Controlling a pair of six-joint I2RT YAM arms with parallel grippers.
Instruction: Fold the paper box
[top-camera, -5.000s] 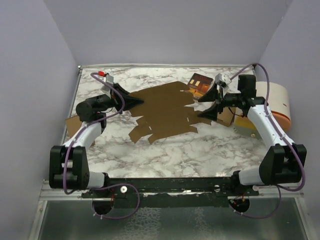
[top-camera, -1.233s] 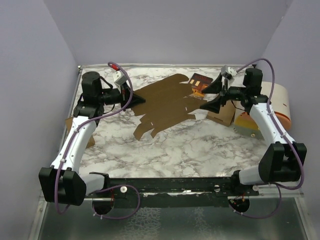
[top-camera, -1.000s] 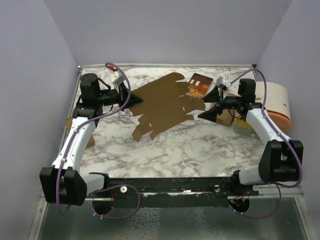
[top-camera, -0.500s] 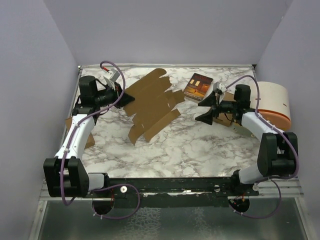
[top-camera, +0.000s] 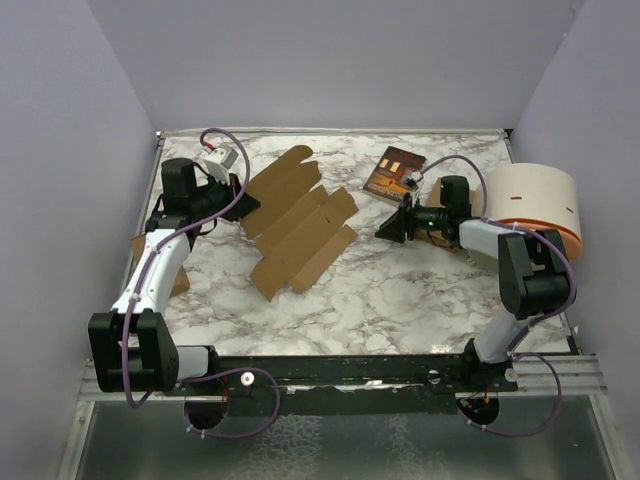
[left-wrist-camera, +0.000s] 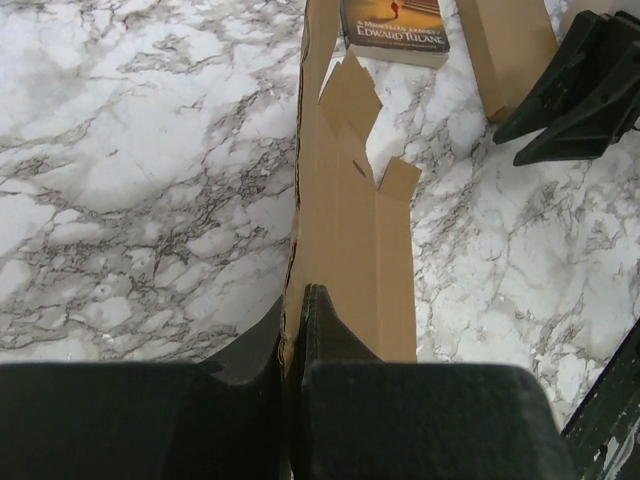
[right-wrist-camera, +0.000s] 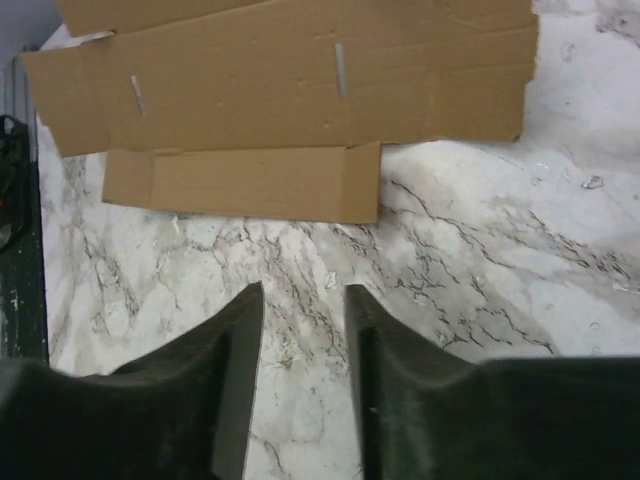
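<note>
The paper box (top-camera: 298, 222) is a flat tan die-cut sheet with flaps and crease lines, lying left of the table's middle. My left gripper (top-camera: 246, 196) is shut on its left edge. In the left wrist view the sheet (left-wrist-camera: 350, 220) runs away from the gripper (left-wrist-camera: 296, 305), pinched between both fingers. My right gripper (top-camera: 386, 229) hangs low over the marble to the right of the box, apart from it. In the right wrist view its jaws (right-wrist-camera: 301, 300) stand partly open with only bare marble between them, and the box (right-wrist-camera: 300, 80) lies ahead.
A dark reddish-brown book (top-camera: 393, 172) lies behind the right gripper. A white drum with an orange band (top-camera: 538, 202) stands at the right edge. Another cardboard piece (top-camera: 456, 238) sits under the right arm, and one (top-camera: 144, 250) pokes out at the left table edge.
The left gripper has pulled the box to the left and turned it. The right arm has dropped lower, now clear of the box's right edge, and its jaws have narrowed.
</note>
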